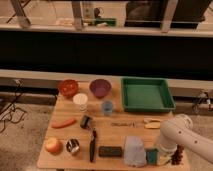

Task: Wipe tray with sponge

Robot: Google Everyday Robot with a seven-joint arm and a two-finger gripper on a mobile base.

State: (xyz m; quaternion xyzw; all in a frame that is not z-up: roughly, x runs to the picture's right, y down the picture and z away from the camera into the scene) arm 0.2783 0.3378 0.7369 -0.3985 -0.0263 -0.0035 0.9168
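The green tray [147, 94] sits at the back right of the wooden table [115, 132]. A small teal block that looks like the sponge [151, 156] lies at the front right edge, beside a pale blue-grey cup or cloth [134, 150]. My white arm [176, 136] bends down over the front right corner. My gripper [175, 156] hangs low just right of the teal block, near the table's edge and well in front of the tray.
On the table are an orange bowl [68, 87], a purple bowl [100, 88], a white cup [80, 101], a blue cup [107, 107], a carrot [64, 123], an apple [52, 145], a black-handled tool [92, 145], a dark block [110, 151] and a pale utensil [152, 123].
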